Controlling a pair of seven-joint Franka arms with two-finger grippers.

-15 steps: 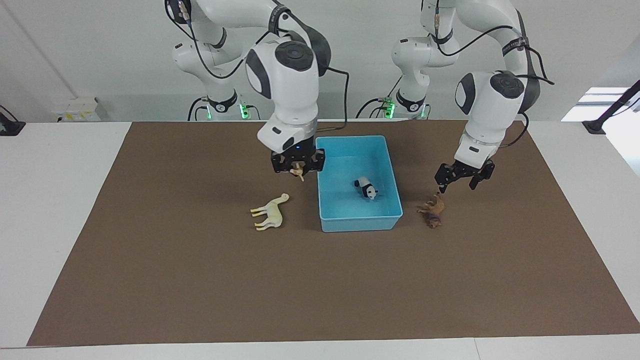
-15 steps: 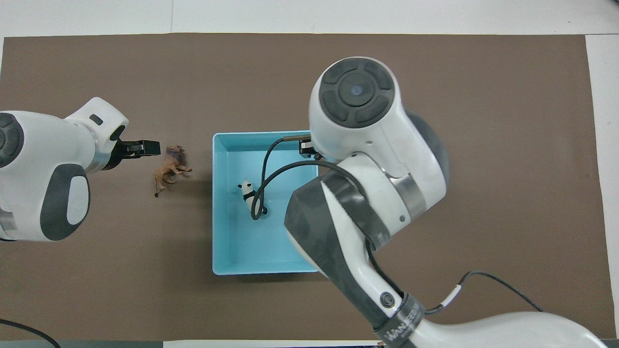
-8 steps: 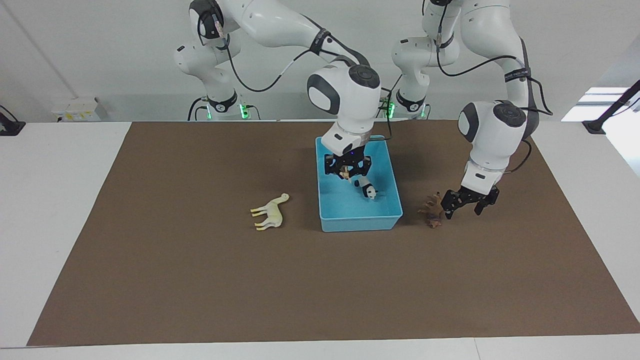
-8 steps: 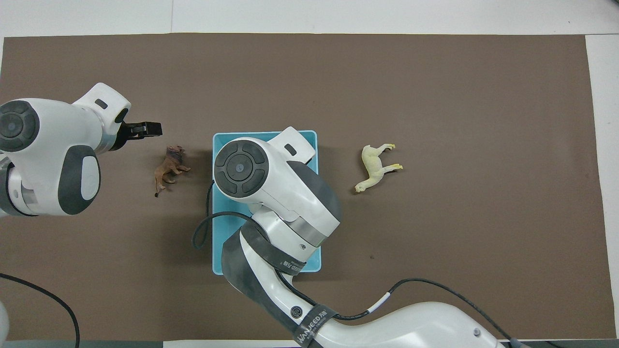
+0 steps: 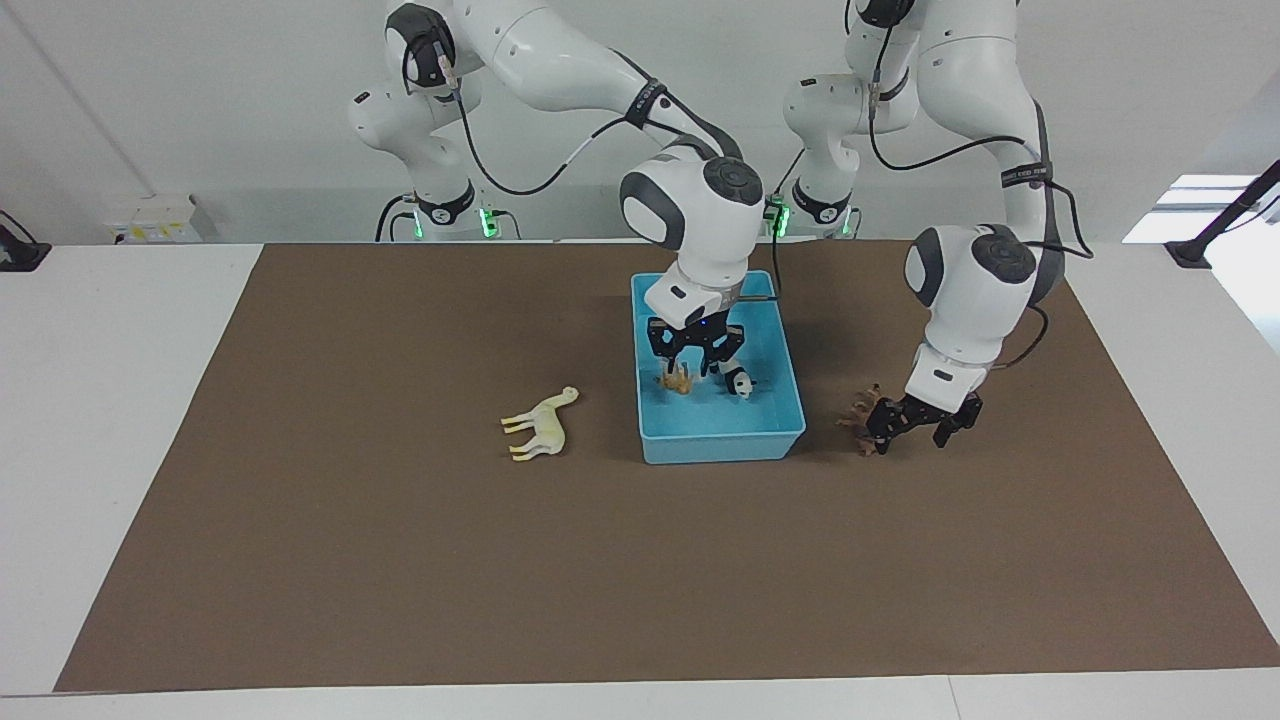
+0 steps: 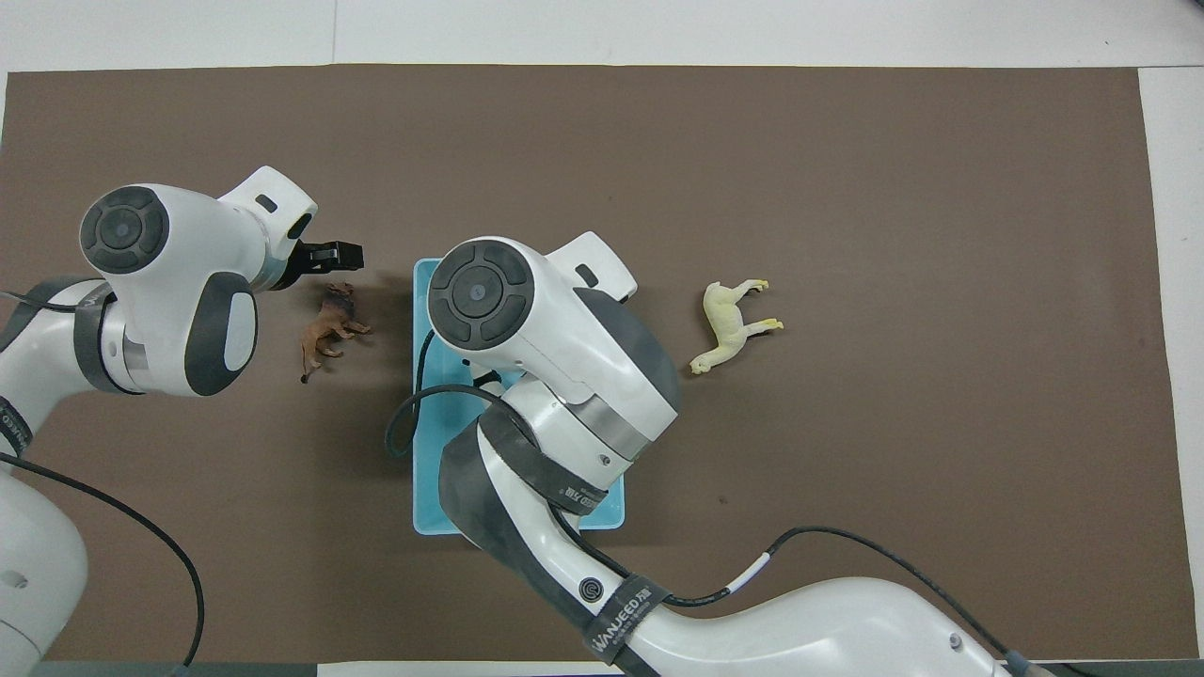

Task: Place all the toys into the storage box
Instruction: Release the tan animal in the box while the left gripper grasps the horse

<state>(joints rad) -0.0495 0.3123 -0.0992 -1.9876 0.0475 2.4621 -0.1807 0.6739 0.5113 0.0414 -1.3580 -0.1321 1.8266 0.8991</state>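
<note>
The right gripper (image 5: 697, 352) hung inside the blue box (image 5: 790, 400), its fingers spread apart, with the tan tiger (image 5: 677, 379) just under them on the box floor beside the panda (image 5: 741, 382). The left gripper (image 5: 912, 425) was low over the mat (image 5: 400, 560), fingers apart, right beside the brown toy (image 5: 862, 420), which lay by the box toward the left arm's end. The cream toy (image 5: 541, 424) lay on the mat toward the right arm's end.
</note>
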